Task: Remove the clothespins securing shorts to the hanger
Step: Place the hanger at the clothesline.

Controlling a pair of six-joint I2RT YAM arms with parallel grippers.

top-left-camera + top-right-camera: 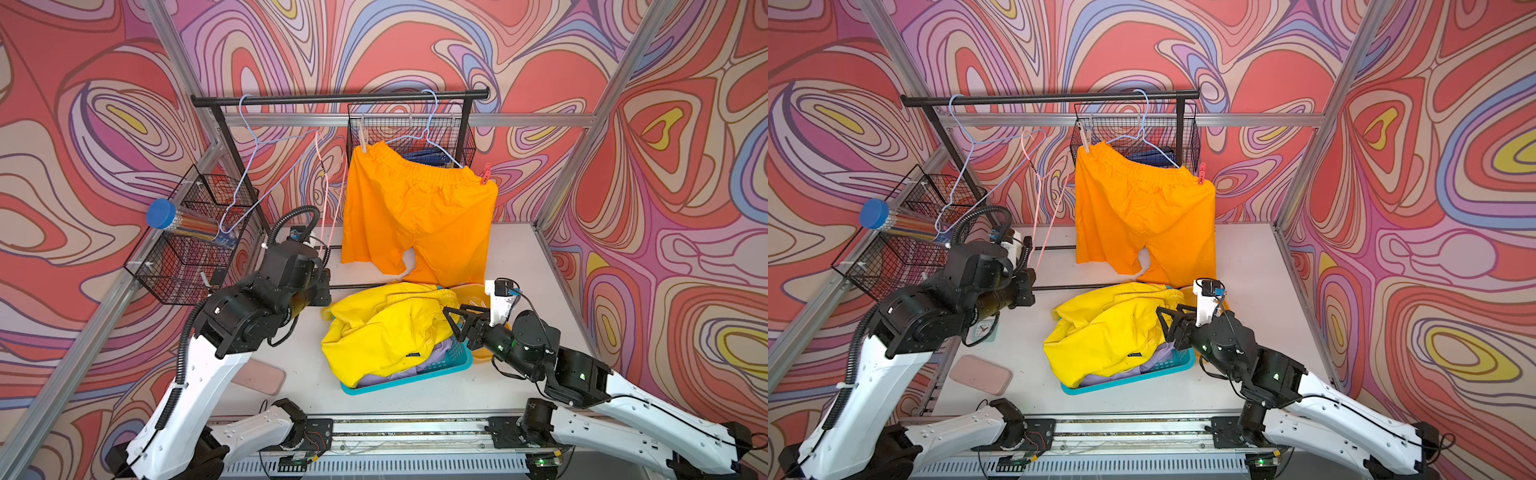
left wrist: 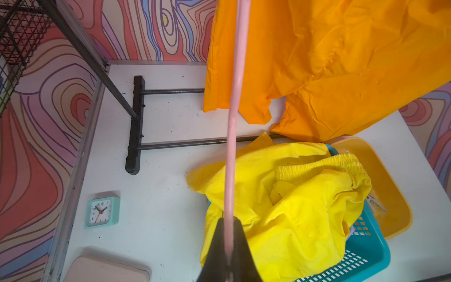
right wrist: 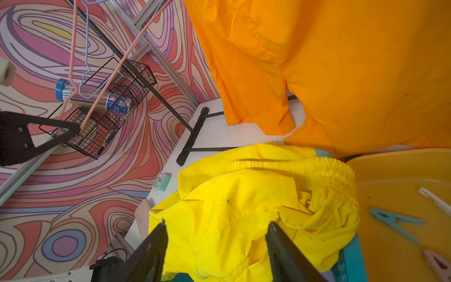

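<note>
- Black jaws of our left gripper (image 2: 229, 221) press together on a thin pink wire hanger (image 2: 235, 85).
- Our right gripper (image 3: 216, 224) hangs spread above crumpled bright yellow shorts (image 3: 244, 195) in a teal plastic basket (image 1: 449, 365).
- Thin orange shorts (image 1: 419, 216) hang on a pale blue wire hanger (image 1: 427, 132), with a beige clothespin (image 1: 363, 139) and a red clothespin (image 1: 485, 173) at the waistband ends.

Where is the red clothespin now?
In both top views the red clothespin sits on the right end of the orange shorts' waistband, at the blue hanger's right tip, under the rack.
</note>
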